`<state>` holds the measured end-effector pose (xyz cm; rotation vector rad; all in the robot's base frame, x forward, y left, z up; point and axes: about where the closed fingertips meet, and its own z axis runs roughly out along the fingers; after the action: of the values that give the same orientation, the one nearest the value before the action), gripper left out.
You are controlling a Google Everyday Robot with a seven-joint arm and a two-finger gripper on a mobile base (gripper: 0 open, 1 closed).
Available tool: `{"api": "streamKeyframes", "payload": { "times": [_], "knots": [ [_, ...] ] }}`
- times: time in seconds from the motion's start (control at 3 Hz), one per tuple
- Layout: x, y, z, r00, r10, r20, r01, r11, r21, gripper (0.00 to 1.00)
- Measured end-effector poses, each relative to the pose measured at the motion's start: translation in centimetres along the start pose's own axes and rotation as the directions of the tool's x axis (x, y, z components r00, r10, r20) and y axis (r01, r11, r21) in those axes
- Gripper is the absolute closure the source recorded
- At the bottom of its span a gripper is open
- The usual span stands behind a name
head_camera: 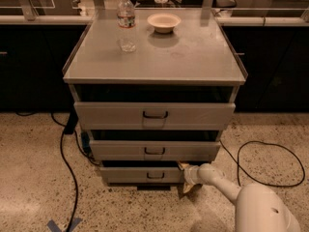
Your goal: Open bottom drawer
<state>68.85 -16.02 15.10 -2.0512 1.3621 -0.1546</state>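
The bottom drawer (125, 175) is the slimmest grey front, lowest in the metal cabinet (154, 66), with a small dark handle (155, 175) at its centre. A thin dark gap shows above its front. My gripper (185, 177) sits at the right end of that front, just above the floor and well right of the handle. It is open, with one finger up near the drawer's top corner and the other down by the floor. The white arm (251, 204) reaches in from the lower right.
A water bottle (126, 19) and a shallow bowl (164, 21) stand on the cabinet top. Above the bottom drawer are the middle drawer (154, 150) and the tall top drawer (154, 115). Black cables lie on the speckled floor at left (65, 163) and right (270, 163). Dark counters run behind.
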Motion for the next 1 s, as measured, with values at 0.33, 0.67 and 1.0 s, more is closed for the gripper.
{"api": "streamKeyframes", "payload": {
  "times": [0.33, 0.67, 1.0],
  "knots": [
    [-0.01, 0.0, 0.01, 1.0, 0.0, 0.0, 0.0, 1.0, 0.0, 0.04],
    [-0.01, 0.0, 0.01, 1.0, 0.0, 0.0, 0.0, 1.0, 0.0, 0.22],
    [-0.01, 0.01, 0.01, 1.0, 0.0, 0.0, 0.0, 1.0, 0.0, 0.46]
  ]
}}
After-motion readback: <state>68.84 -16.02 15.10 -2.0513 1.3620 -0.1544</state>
